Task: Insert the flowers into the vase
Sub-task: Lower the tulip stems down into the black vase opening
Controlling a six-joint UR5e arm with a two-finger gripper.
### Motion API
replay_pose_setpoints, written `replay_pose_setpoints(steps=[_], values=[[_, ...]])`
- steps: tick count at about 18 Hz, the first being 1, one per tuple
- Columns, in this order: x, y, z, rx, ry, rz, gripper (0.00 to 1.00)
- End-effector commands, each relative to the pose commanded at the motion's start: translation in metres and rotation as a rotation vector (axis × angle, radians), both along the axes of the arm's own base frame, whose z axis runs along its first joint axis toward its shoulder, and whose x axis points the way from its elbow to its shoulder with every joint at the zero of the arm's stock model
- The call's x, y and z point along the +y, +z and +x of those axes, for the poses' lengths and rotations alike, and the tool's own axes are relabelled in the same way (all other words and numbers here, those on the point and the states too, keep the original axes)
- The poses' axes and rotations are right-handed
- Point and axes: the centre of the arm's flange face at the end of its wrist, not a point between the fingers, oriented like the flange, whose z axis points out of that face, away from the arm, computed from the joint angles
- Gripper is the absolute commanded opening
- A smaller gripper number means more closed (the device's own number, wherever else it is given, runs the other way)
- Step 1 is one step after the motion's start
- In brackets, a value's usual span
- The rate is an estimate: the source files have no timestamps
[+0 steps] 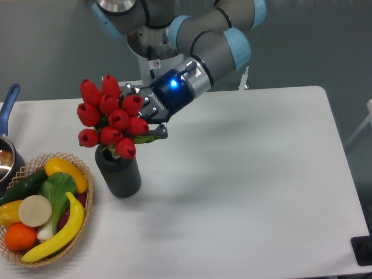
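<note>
The flowers, a bunch of red tulip buds, stand with their stems down in the mouth of the vase, a dark ribbed cylinder at the left of the white table. The buds lean up and to the left above the vase. My gripper comes in from the upper right and sits against the right side of the bunch. Its jaws are closed in on the bunch, one finger above at the top buds and one below near the lowest buds. It is holding the tulips, whose stems the buds hide.
A woven basket of fake fruit and vegetables sits at the front left, close beside the vase. A blue-handled metal pot is at the left edge. The white table stretches to the right.
</note>
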Motion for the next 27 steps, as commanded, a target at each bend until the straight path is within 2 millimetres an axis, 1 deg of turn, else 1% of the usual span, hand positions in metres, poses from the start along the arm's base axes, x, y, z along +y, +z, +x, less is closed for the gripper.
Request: replay_pose_setpoints(steps=[3, 8, 16, 20, 23, 27], values=[[-0.005, -0.012, 0.006, -0.007, -0.001, -0.007, 0.19], [-0.011, -0.035, 0.016, 0.031, -0.015, 0.011, 0.19], [-0.01, -0.056, 0.016, 0.036, -0.024, 0.011, 0.2], [-0.014, -0.067, 0.021, 0.036, -0.027, 0.01, 0.21], [-0.018, -0.076, 0.027, 0.051, -0.033, 0.018, 0.26], [-0.018, -0.085, 0.028, 0.048, -0.036, 0.016, 0.31]])
